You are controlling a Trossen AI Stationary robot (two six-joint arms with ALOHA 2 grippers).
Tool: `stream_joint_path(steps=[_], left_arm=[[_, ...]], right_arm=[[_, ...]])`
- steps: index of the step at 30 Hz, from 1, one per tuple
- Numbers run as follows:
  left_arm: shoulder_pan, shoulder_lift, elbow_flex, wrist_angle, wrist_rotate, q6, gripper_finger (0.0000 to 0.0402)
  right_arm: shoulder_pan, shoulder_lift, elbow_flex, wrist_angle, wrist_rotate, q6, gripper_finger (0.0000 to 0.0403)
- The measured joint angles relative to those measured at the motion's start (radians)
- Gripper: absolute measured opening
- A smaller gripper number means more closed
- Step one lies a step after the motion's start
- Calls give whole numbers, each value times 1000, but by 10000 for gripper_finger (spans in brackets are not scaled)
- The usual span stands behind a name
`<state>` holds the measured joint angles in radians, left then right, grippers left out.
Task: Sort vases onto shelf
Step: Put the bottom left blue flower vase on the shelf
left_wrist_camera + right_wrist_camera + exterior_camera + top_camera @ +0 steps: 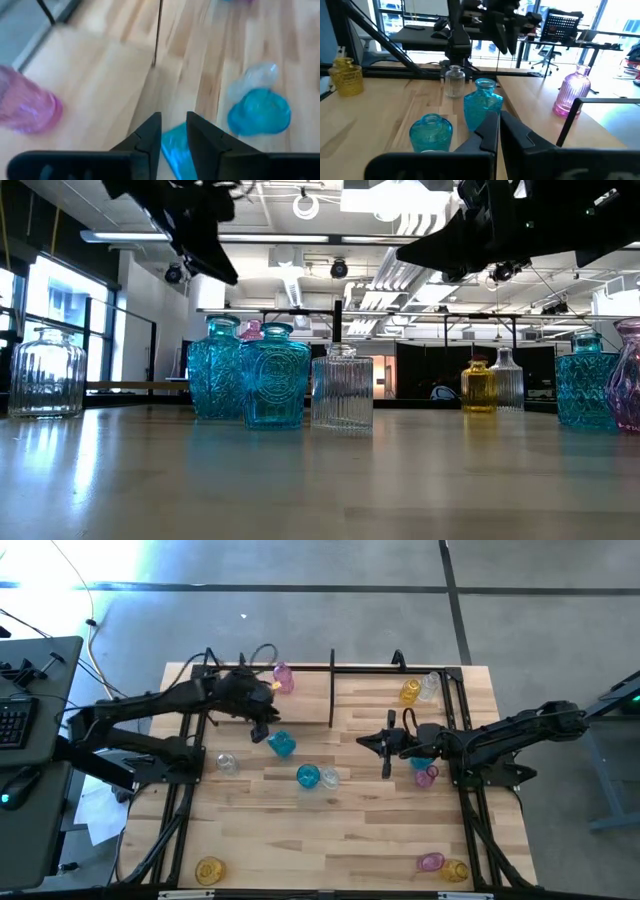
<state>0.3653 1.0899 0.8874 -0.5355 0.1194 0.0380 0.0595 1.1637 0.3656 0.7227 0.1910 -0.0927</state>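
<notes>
Table (340, 840) of pale wood planks, with the shelf (332, 690), a raised pale wood board with a black rod at its right end, at the far left. Vases were scattered. On the shelf: one pink vase (283, 678) left of the rod. The rest sat loose on the table: a yellow vase and a clear one at far right, a teal vase (282, 745) mid-left, a second teal vase (308, 777) touching a clear one at center, a clear jar (228, 764) at left, and yellow and pink ones near the front edge.

Left arm reached in over the shelf. Left gripper (173, 131) hung above the table between the pink vase and the teal vase, fingers parted by a narrow gap, nothing between them, so released. Wrist view showed the teal vase just ahead of and below the fingertips, upright, long axis vertical. The pink one lay off to the side, apart from the jaws.

Right gripper (498, 125) was clenched, empty, hovering mid-right near a teal and a pink vase.

Judgement: the teal vase was likely next. It lay on the table side of the left gripper, away from the shelf, and the left arm was clearly nearer than the right. The gap looked too narrow for the vase, so the jaws would need to widen before dropping.
</notes>
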Motion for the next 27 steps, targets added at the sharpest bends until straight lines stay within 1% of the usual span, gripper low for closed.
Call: stream_joint_path(steps=[2,4,10,13,16,19,24,27], left_arm=[[0,-65,-67,82,12,-3,60],[0,-130,-139,172,28,-6,48],[-7,-307,-336,420,39,11,14],[-7,-381,-407,511,77,48,3],[-7,-447,-465,592,85,62,2],[-7,-505,-510,648,85,66,3],[-7,-595,-552,670,83,125,1],[-7,-642,-568,669,81,126,1]], right_arm=[[-2,0,0,0,1,-1,13],[-2,0,0,4,1,5,31],[-2,19,1,90,1,11,112],[-4,60,34,102,9,14,148],[-14,128,107,89,16,11,176],[-30,207,200,62,17,4,194],[-55,340,367,-24,-9,-20,202],[-70,411,479,-117,-43,-19,202]])
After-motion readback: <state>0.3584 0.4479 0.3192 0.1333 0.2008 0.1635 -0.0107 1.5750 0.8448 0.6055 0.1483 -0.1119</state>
